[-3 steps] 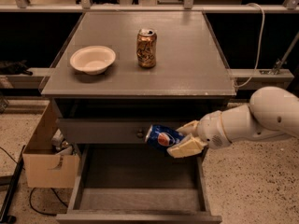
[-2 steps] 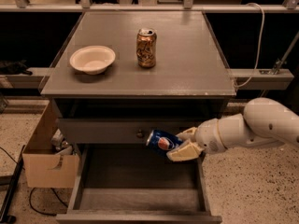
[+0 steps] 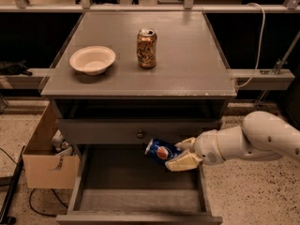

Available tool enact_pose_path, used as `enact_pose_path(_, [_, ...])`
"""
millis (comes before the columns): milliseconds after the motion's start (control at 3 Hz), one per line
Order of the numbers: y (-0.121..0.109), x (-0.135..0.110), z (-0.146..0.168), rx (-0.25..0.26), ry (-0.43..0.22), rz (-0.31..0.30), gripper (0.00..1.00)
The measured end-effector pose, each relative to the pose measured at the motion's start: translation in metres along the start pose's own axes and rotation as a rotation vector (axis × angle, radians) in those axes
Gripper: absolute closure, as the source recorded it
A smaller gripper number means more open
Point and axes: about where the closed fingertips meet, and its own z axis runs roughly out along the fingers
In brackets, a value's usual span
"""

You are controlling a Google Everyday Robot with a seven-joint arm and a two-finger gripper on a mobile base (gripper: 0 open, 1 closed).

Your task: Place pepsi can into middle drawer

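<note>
The pepsi can [image 3: 161, 151] is blue with the round logo showing. It lies tilted on its side in my gripper [image 3: 183, 153], which is shut on it. The white arm comes in from the right. I hold the can in the air over the right rear part of the open middle drawer [image 3: 136, 177], just below the closed drawer front with the round knob [image 3: 139, 134]. The drawer is pulled out and its pale floor shows nothing on it.
On the grey table top [image 3: 187, 55] stand a gold-brown can [image 3: 146, 48] and a white bowl [image 3: 92, 59]. A cardboard box [image 3: 44, 161] sits on the floor left of the drawer. A cable hangs at the right rear.
My gripper and the pepsi can have moved down and a little to the left, lower over the open drawer. Nothing else has moved.
</note>
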Motion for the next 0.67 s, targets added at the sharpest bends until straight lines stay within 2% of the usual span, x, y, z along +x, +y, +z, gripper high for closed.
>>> enact_pose_path(333, [-0.013,0.035,0.044,-0.021,0.034,0.084,1.00])
enact_pose_path(667, [-0.030,0.080,0.088,-0.015,0.060,0.170,1.00])
